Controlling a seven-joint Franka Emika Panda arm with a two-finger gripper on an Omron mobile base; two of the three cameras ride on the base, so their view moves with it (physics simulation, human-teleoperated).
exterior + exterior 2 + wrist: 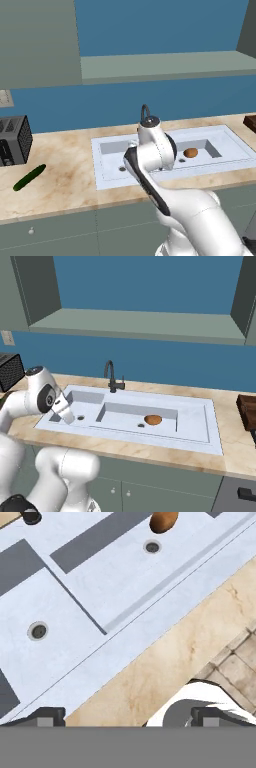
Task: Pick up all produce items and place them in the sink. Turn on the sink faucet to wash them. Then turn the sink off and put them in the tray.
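The dark green cucumber (29,178) lies on the counter left of the sink (230,142), near the front edge. The brown potato (190,152) sits in the larger basin beside its drain (152,547); it also shows as the potato (153,419) and potato (164,519). My gripper (128,716) is open with nothing between its fingertips (50,714). It hangs over the sink's front rim by the small basin (38,631), well apart from both produce items. The black faucet (111,376) stands behind the basins. The dark brown tray (247,411) lies on the counter at the far right.
A black toaster (12,140) stands at the back left of the counter, behind the cucumber. My own arm (155,165) blocks part of the sink in the left base view. Past the counter's front edge, tiled floor (240,662) shows below.
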